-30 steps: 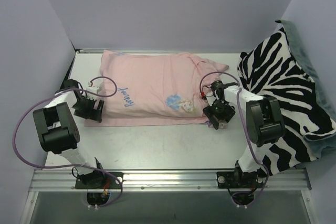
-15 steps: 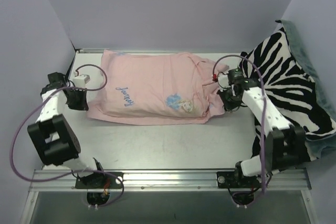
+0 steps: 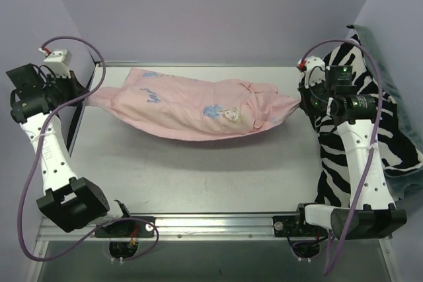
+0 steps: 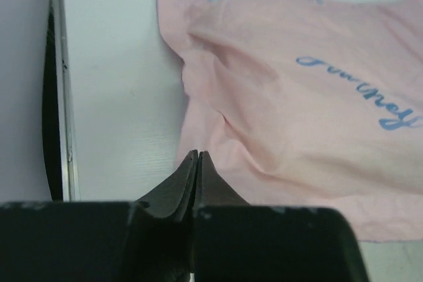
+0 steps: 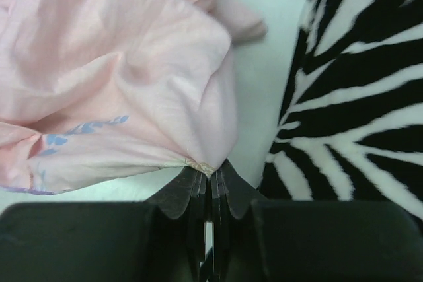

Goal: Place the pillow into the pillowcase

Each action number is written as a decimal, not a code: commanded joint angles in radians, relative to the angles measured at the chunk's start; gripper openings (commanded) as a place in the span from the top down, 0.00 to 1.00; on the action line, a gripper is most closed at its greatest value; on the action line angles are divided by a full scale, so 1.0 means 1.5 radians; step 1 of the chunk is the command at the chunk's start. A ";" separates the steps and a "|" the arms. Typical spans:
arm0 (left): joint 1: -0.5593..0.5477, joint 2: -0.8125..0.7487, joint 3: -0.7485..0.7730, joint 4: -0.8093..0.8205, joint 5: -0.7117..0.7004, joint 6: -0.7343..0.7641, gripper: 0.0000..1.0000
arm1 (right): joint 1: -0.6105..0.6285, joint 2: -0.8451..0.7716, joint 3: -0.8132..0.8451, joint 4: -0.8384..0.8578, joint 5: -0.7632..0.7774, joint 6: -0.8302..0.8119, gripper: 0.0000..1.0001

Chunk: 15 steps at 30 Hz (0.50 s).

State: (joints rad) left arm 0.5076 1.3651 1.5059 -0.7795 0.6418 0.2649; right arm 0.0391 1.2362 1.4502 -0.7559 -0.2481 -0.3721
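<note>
- The left gripper's (image 4: 197,157) black, tapered fingers (image 4: 184,179) are pressed flat together with no gap. Their tips pinch the end of the pillowcase (image 3: 192,110).
- The right gripper's (image 5: 210,174) dark, ridged fingers (image 5: 177,194) are likewise closed tight. They nip a stitched corner of the same cloth, which fans out from them in gathered folds.
- The pillowcase is thin, soft, pale pink fabric, creased and puckered towards both pinched ends. It carries blue script lettering near the left end and a small blonde cartoon figure towards the middle.
- It is slung like a hammock between the two grippers above the far half of the table (image 3: 198,176). Its middle sags, thin and slack.
- The pillow itself is not in the case.
- The left arm (image 3: 49,156) reaches up and out to the left wall, with its wrist at the table's far left corner.
- The right arm (image 3: 360,156) stands tall at the right, with its wrist turned in towards the cloth.
- The plush zebra-striped pillow (image 3: 357,97) lies just beside the right gripper.
</note>
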 commanded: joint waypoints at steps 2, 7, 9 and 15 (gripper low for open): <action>0.102 -0.075 0.091 0.107 0.056 -0.151 1.00 | -0.074 -0.057 0.133 0.010 -0.028 0.038 1.00; 0.250 -0.132 0.136 0.183 0.105 -0.253 1.00 | -0.113 -0.143 0.198 0.024 -0.017 0.044 1.00; 0.277 -0.129 0.156 0.212 0.109 -0.283 1.00 | -0.113 -0.156 0.206 0.044 -0.004 0.042 1.00; 0.182 -0.089 0.088 0.133 0.288 -0.106 0.78 | -0.109 -0.116 0.175 0.040 -0.038 0.037 1.00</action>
State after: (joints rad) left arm 0.8600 1.1679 1.7020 -0.4541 0.8593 -0.0753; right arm -0.1234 0.9901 1.7565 -0.7490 -0.2810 -0.3187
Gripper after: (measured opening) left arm 0.098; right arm 0.042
